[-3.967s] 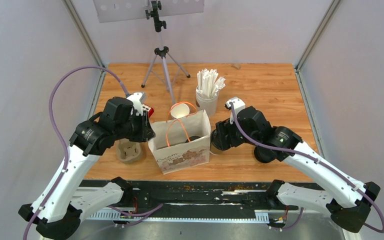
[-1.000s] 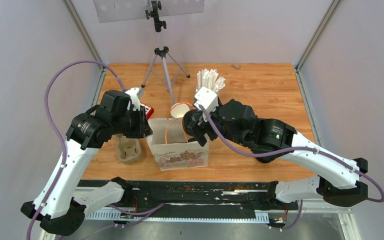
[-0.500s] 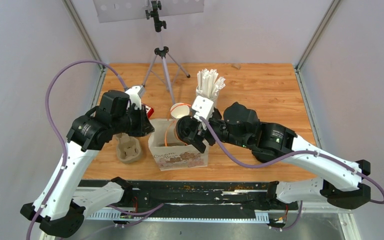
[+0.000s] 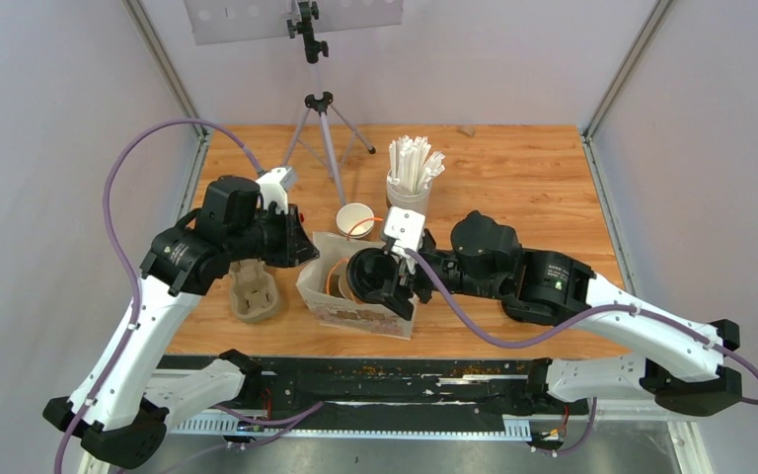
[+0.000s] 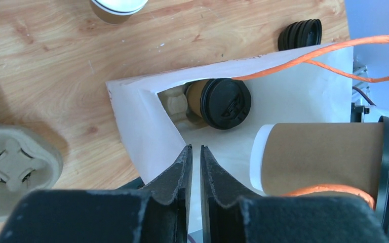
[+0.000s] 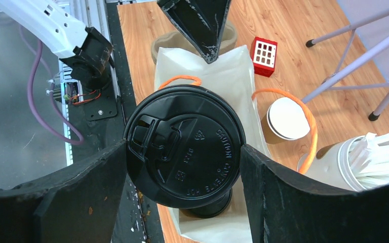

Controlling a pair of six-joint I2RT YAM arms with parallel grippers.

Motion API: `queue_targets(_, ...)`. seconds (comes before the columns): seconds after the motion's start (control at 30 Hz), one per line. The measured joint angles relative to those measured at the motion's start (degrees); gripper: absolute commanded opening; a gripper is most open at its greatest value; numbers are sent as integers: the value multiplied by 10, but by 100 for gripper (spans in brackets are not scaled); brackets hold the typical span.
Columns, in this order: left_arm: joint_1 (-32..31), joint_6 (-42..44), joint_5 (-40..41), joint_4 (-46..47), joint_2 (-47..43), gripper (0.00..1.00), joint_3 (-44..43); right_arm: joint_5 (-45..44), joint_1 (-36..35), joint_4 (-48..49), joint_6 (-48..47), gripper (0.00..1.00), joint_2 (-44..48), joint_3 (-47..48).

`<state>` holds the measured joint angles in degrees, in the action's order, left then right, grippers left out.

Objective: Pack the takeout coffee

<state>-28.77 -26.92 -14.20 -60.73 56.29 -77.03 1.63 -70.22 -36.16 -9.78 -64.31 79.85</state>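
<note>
At the near edge of the bench [image 4: 513, 336], a paper bag [image 4: 360, 314] leans toward 4 o'clock. The left hand [image 5: 195, 152] is clenched on the bag's wall at its 9 o'clock side, holding the mouth wide. The right hand [image 4: 375, 278] grasps a lidded cup [image 6: 185, 147] over that mouth, not yet set down or let go. One packed cup [image 5: 225, 103] sits deep inside the bag, lid on.

So I judge the packing about halfway: one coffee is in and one is going in. An open cup [image 4: 355, 218] at the bag's 12 o'clock has no lid yet, and a pile of lids [image 5: 300, 34] lies near. A cardboard carrier [image 4: 255, 296] sits at the bag's 9 o'clock. Straws [image 4: 410, 163] stand farther back, at 1 o'clock.

The held lid reads "CAUTION". The bag's print is too small to read.
</note>
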Motion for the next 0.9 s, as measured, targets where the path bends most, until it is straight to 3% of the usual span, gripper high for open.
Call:
queue_targets(0.33,0,2,34,-34,17,41,-37,-32,-10,9,-35,71,-2,-16)
queue_targets(0.9,0,7,96,-57,54,44,-46,-79,-10,17,-114,72,-18,-31)
